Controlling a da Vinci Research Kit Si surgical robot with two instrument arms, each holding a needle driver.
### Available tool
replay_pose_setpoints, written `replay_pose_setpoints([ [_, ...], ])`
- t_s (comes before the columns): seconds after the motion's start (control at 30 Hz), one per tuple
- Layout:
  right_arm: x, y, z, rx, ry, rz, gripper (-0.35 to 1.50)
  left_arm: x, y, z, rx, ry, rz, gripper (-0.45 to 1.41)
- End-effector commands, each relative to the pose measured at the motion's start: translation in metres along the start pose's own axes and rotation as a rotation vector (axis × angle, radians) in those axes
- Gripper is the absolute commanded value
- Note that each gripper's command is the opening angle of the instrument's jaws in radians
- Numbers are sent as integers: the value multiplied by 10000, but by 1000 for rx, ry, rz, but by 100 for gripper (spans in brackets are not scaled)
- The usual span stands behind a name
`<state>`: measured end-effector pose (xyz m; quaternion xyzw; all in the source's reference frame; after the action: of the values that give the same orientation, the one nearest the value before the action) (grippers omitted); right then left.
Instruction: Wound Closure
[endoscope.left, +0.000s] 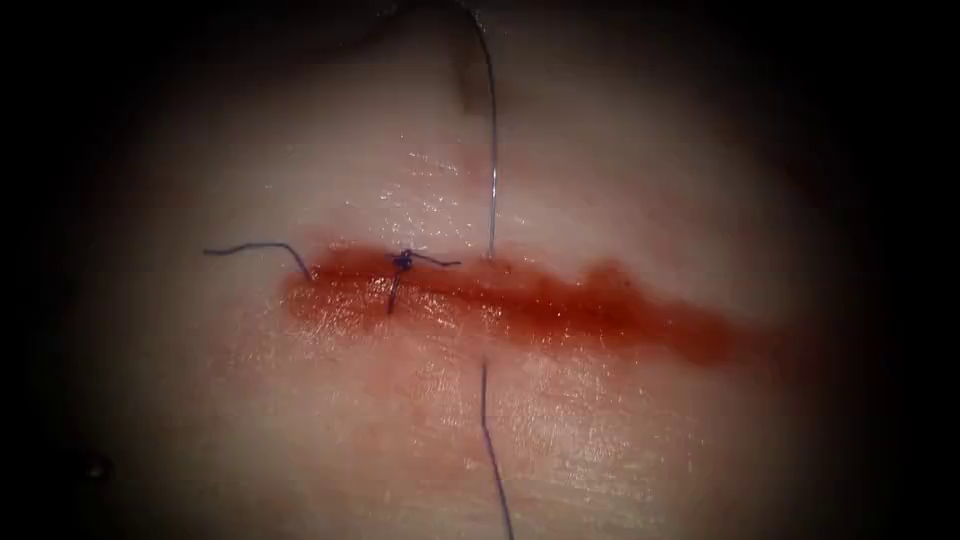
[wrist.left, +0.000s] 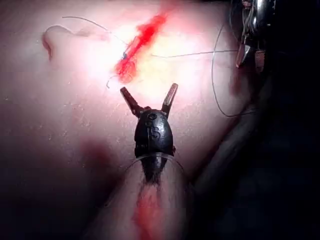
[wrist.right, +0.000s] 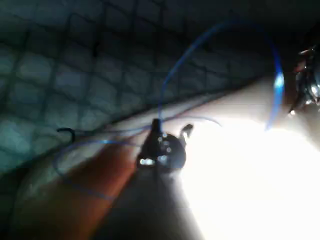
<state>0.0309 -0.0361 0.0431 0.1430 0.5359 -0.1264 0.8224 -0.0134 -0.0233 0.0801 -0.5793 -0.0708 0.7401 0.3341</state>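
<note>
Dark metal is showing on your left hand (wrist.left: 149, 97), and it is gaping wide, holding nothing, near the red cut (wrist.left: 136, 46). Your right hand (wrist.right: 172, 129) is looking parted and empty too. The thin thread (endoscope.left: 491, 150) is crossing the cut (endoscope.left: 520, 300), just right of the tied knot (endoscope.left: 402, 260). It is looking soft and slippery, so pinch it gently.

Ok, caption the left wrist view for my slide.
Left claw open and empty above the tissue, short of the red cut and thread.
</note>
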Motion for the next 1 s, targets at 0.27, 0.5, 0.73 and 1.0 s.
replay_pose_setpoints([
  [0.27,11,8,-135,-72,180,83,131,-9,7,4,-2,-7,-5,93],
  [0.5,-1,33,-232,-129,298,141,125,-10,8,5,-1,-7,-4,93],
  [0.73,-33,64,-241,-164,169,175,121,-12,7,6,-1,-12,-2,93],
  [1.0,-64,133,-186,-283,20,127,113,-12,8,8,4,-12,-2,93],
])
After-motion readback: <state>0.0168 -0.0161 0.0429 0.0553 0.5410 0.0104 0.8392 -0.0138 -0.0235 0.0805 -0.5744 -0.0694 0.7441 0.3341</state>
